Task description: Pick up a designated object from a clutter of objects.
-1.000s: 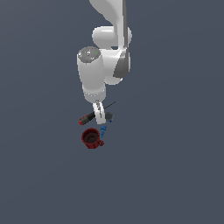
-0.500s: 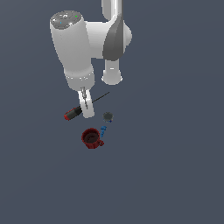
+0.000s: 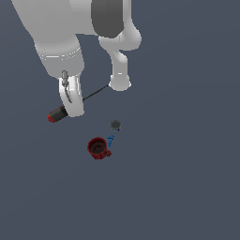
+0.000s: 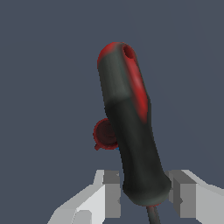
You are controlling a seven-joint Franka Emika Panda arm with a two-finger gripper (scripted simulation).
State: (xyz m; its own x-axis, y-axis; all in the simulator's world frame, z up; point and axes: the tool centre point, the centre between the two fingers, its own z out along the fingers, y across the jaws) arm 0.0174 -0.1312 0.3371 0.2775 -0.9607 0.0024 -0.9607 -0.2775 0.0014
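Aloft — pincer [image 4: 144, 192] around rod [image 4: 129, 127] — arm high.

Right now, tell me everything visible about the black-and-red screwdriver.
The screwdriver has a thick dark handle with red patches and a hole at its butt end, and a thin black shaft. It looks like moulded plastic. The end effector has a finger on either side of the handle's shaft end. In the exterior view it sits apart from the mug.

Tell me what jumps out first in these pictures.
The white arm fills the upper left of the exterior view, its tool shut on the screwdriver, close to the handle. The red-and-black handle fills the wrist view. The red mug sits apart, beside a blue piece and a grey disc.
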